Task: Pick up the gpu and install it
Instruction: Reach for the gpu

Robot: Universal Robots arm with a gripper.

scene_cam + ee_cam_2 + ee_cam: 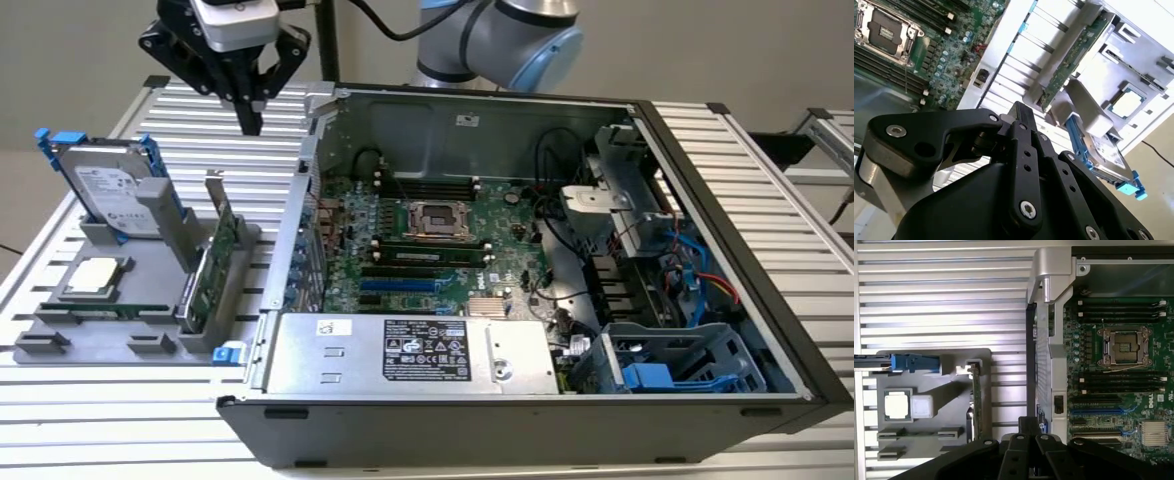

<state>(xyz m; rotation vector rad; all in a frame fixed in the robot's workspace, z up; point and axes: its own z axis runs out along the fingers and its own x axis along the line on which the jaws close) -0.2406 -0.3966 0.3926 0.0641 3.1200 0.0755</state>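
Note:
The gpu (211,258) stands on edge in a slot of the grey parts holder (147,345), at the exterior view's left beside the open computer case (534,400). It is a thin green card with a silver bracket at its far end. In the first wrist view it appears edge-on (976,405) (1070,65). My gripper (250,122) hangs above the slatted table beyond the holder, apart from the gpu, fingers pressed together with nothing between them. Its black fingertips (1021,111) (1029,423) point down near the case's corner.
A silver hard drive with blue rails (104,185) stands upright in the holder, with a processor chip (91,275) lying flat in front of it. Inside the case are the motherboard (441,235) with blue expansion slots (400,285), a power supply (414,352) and cables.

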